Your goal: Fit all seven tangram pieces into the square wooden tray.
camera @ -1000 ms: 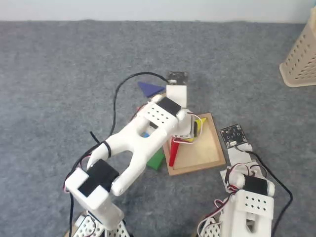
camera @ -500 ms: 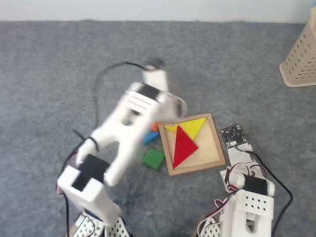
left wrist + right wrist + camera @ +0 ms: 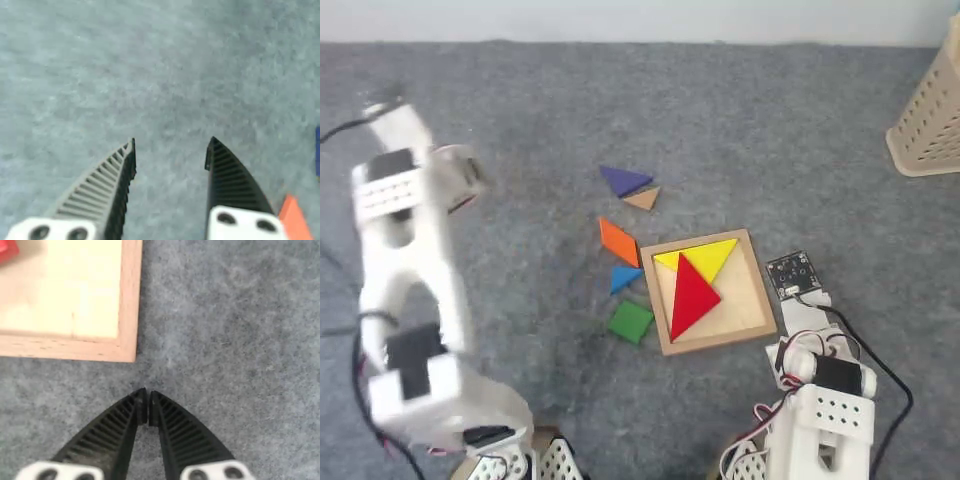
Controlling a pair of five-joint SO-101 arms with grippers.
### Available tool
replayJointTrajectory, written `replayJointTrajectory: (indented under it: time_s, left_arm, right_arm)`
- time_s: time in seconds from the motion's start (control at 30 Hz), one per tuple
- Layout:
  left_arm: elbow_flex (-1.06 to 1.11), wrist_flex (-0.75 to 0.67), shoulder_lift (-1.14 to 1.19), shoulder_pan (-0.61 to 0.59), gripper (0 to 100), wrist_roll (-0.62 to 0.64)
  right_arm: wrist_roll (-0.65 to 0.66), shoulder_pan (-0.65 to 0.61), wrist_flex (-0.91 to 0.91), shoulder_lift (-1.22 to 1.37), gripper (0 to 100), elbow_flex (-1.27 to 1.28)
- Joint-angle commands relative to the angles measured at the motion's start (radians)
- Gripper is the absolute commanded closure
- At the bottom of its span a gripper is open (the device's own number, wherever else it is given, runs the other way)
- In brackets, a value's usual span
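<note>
The square wooden tray (image 3: 715, 343) lies right of centre and holds a yellow triangle (image 3: 700, 257) and a red triangle (image 3: 692, 296). Loose on the carpet to its left are a purple triangle (image 3: 623, 180), a small brown triangle (image 3: 643, 198), an orange parallelogram (image 3: 618, 241), a small blue triangle (image 3: 623, 278) and a green square (image 3: 631, 321). My left arm (image 3: 395, 190) stands far left, away from all pieces. Its gripper (image 3: 172, 145) is open over bare carpet, with the orange piece (image 3: 295, 217) at the edge. My right gripper (image 3: 146, 392) is shut and empty just outside the tray's corner (image 3: 129, 300).
Grey carpet covers the whole table. A beige slotted basket (image 3: 930, 110) stands at the far right edge. My right arm's body (image 3: 820, 390) sits just below and right of the tray. Open carpet lies between the left arm and the loose pieces.
The left arm left the red triangle partly on top of the yellow one in the tray, then swung from above the tray to the far left. The right arm has not moved.
</note>
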Motion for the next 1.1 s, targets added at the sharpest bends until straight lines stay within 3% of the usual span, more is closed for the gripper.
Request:
replayJointTrajectory:
  time_s: [0.0, 0.1, 0.4, 0.7, 0.9, 1.07]
  left_arm:
    - [0.186, -0.028, -0.313, -0.034, 78, -0.086]
    - [0.41, -0.092, -0.534, -0.034, 78, -0.126]
    - [1.112, -0.466, -1.045, -0.035, 78, -0.253]
    - [1.319, -0.503, -1.223, -0.031, 78, -0.279]
    - [1.529, -0.76, -1.32, -0.031, 78, -0.278]
    - [1.527, -0.71, -1.395, -0.034, 78, -0.278]
  right_arm:
    - [0.011, -0.01, -0.022, -0.019, 98.3, -0.006]
    - [0.009, -0.01, -0.022, -0.019, 98.3, -0.006]
    - [0.008, -0.008, -0.021, -0.019, 98.3, -0.006]
    - [0.008, -0.004, -0.018, -0.019, 98.5, -0.006]
    - [0.008, -0.004, -0.018, -0.019, 98.5, -0.006]
    - [0.008, -0.007, -0.018, -0.019, 98.5, -0.006]
